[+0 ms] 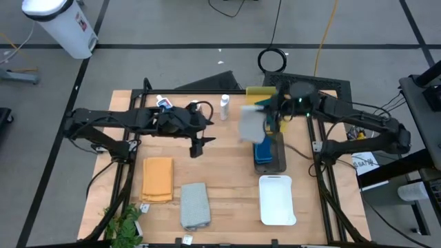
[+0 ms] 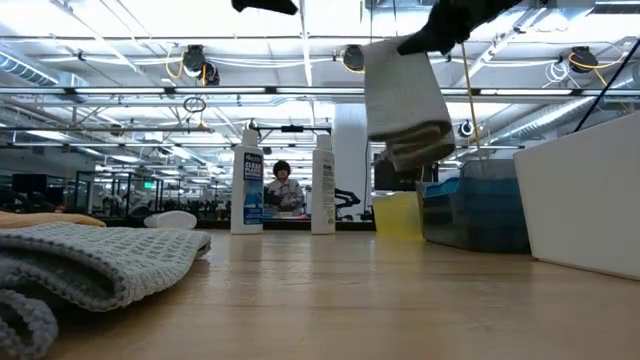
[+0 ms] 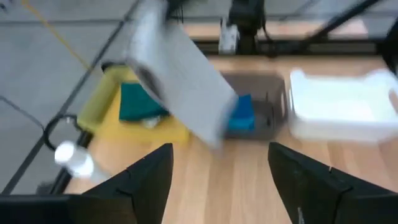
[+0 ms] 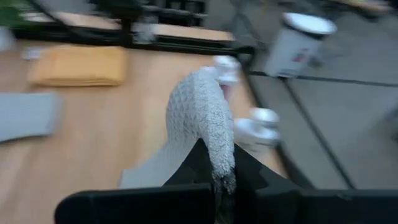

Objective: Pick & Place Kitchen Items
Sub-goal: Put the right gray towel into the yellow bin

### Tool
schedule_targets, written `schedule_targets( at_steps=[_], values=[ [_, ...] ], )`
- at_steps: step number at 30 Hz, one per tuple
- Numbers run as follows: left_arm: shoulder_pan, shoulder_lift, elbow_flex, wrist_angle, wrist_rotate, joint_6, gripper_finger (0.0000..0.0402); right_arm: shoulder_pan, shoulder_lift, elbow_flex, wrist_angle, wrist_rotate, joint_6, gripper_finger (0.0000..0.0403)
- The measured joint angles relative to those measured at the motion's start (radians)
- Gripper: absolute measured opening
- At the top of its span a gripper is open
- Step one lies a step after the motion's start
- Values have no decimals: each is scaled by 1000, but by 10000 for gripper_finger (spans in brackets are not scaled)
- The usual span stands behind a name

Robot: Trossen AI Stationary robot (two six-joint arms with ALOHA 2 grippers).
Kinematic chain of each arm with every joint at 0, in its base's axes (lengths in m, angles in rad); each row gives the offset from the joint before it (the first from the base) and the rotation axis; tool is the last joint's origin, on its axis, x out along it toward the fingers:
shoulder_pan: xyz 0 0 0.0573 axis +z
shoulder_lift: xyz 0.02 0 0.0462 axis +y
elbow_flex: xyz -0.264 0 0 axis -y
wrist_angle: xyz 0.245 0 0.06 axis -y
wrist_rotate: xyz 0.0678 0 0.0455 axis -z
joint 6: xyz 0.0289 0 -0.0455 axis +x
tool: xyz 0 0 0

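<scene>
two grey towels (image 1: 251, 125) (image 1: 194, 205), one orange towel (image 1: 158, 179), three trays (image 1: 277, 200) (image 1: 272, 160) (image 1: 259, 91), three bottles (image 1: 224, 109) (image 1: 162, 102)

Right gripper (image 4: 217, 165) clamped, raised — left gripper (image 3: 217, 180) spread, hovering

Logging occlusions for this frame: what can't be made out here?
- Third small white blue-labelled bottle: high view, label text too small.
- Dark grey rectangular tray: high view, contents partly covered by the hanging grey folded towel in the right gripper.
- Bottle label text: low view, too small.
- Left gripper: high view, fingers too small; left wrist view shows them open.
</scene>
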Motion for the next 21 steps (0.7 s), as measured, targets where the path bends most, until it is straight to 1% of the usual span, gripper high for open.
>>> schedule_targets(
  at_steps=[3, 5, 8, 11, 14, 17, 19, 21],
  values=[
    [-1, 1, 2, -20, 1, -26, 268, -128, -6, 2, -34, -7, -60, 0],
    [0, 8, 0, -40, 0, -36, 265, -219, 4, 2, -31, -56, -94, 0],
    [0, 14, 0, -40, -3, -38, 261, -353, 32, 2, -29, -204, -151, 0],
    [0, 14, 0, -36, -4, -39, 260, -460, 74, 2, -31, -371, -150, 0],
    [0, 14, 0, -37, -4, -40, 265, -545, 118, 2, -87, -575, -116, 1],
    [0, 15, 0, -38, -5, -40, 266, -593, 156, 1, -189, -755, -134, 1],
    [0, 14, 0, -42, -6, -40, 263, -607, 166, 1, -244, -814, -165, 1],
    [0, 15, -1, -44, -7, -40, 259, -612, 172, 1, -287, -816, -192, 1]
  ],
)
